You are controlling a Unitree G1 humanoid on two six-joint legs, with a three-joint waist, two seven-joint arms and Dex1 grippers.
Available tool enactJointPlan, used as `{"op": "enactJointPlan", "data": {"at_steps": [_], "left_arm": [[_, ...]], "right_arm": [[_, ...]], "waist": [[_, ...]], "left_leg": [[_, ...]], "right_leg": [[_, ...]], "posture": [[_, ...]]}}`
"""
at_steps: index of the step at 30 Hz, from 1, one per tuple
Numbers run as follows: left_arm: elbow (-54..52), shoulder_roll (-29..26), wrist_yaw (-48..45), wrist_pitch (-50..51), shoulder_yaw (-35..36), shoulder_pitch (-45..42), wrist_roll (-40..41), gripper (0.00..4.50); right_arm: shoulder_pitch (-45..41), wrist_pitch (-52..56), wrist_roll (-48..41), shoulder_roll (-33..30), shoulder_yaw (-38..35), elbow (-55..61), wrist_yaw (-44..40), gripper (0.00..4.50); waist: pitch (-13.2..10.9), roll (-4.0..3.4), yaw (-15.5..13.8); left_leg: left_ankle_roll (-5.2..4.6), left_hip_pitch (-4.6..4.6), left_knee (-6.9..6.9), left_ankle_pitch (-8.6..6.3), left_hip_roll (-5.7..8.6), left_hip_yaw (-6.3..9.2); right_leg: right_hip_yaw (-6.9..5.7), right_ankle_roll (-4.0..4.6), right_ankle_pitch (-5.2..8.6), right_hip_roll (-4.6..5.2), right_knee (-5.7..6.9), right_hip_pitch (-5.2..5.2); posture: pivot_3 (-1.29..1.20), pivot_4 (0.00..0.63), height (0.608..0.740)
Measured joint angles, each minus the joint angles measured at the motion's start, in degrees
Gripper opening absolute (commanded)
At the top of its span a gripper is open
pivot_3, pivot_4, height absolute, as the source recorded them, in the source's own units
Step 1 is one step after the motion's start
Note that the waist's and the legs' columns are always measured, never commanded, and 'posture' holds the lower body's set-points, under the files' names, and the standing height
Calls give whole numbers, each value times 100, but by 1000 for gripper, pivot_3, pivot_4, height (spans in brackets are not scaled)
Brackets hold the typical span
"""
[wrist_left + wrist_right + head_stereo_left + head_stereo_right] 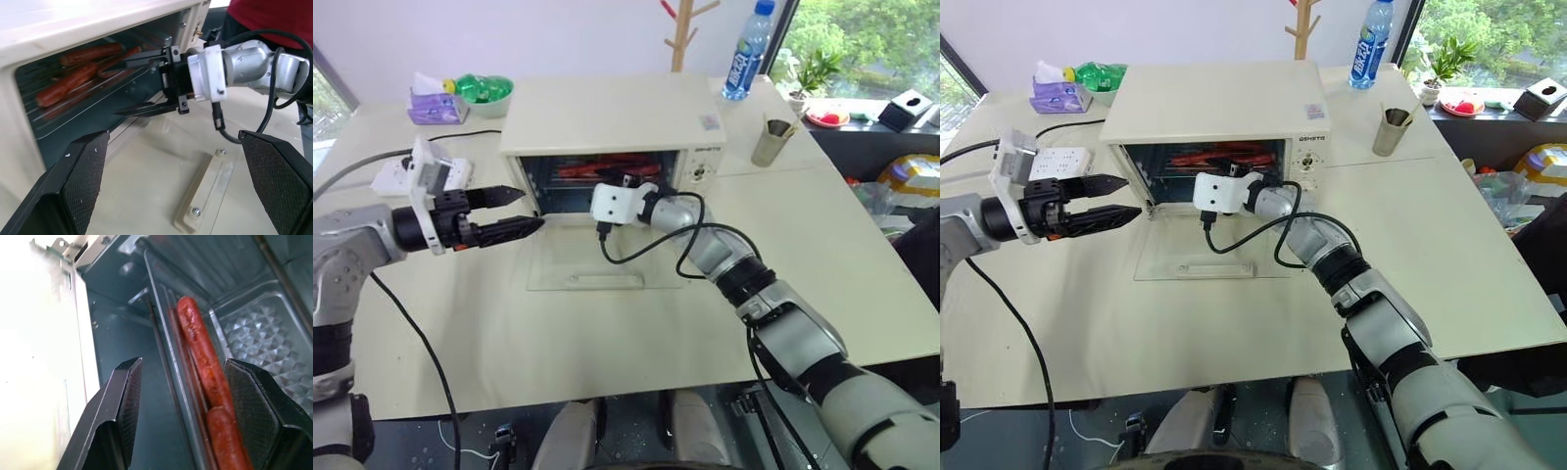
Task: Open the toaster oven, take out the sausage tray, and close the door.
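toaster oven (612,127) on table (431,313), far centre | door (607,259) folded down flat toward near side | sausage tray (195,382) on rack inside | right gripper (142,83) reached level into opening, fingers astride tray's front rim, not closed | left gripper (514,211) level beside oven's left, spread wide, empty

Sausage tray (93,78) inside toaster oven (607,122)
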State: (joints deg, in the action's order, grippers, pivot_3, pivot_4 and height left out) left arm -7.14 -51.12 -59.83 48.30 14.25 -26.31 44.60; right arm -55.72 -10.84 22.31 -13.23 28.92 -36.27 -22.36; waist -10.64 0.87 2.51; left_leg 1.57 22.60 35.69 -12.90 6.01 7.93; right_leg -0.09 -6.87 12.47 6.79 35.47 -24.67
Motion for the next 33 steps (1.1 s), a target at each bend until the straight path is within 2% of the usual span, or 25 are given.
{"op": "enactJointPlan", "data": {"at_steps": [11,22,25,27,28,29,33], "left_arm": [[450,3,-229,-32,-361,-341,-113,4500],[1199,149,-603,-281,-802,-764,-593,4500],[1389,187,-707,-371,-910,-867,-718,4500],[1592,226,-777,-423,-986,-1034,-828,4500],[1630,236,-803,-456,-1030,-1100,-875,4500],[1664,242,-849,-496,-1062,-1149,-913,4500],[1796,283,-926,-554,-1090,-1193,-1014,4500]], "right_arm": [[-647,-593,406,281,-4,-1465,490,2722],[-744,-938,697,492,9,-1977,668,2722],[-795,-979,799,552,12,-2260,766,1972],[-1006,-1024,860,595,14,-2500,880,1042],[-1095,-1035,891,614,13,-2601,924,396],[-1159,-1084,965,628,29,-2683,985,63],[-1310,-1170,1140,706,125,-2925,1135,63]], "waist": [[0,0,24],[0,0,52],[0,0,78],[1,1,93],[1,2,103],[1,2,116],[6,10,153]], "left_leg": [[20,-14,-43,13,0,0],[22,-13,-44,14,0,-1],[24,-14,-44,16,2,-1],[27,-14,-44,18,4,1],[28,-16,-44,18,2,1],[28,-16,-44,18,2,1],[29,-20,-44,18,3,1]], "right_leg": [[8,5,-1,-5,2,-13],[10,5,-1,-8,4,-14],[10,5,-1,-8,7,-15],[10,6,-1,-8,11,-16],[10,6,-2,-8,13,-15],[10,6,-2,-8,13,-15],[11,12,2,-12,31,-20]], "posture": [[0,150,739],[0,150,739],[0,150,739],[0,150,739],[0,150,739],[0,150,739],[0,150,739]]}}
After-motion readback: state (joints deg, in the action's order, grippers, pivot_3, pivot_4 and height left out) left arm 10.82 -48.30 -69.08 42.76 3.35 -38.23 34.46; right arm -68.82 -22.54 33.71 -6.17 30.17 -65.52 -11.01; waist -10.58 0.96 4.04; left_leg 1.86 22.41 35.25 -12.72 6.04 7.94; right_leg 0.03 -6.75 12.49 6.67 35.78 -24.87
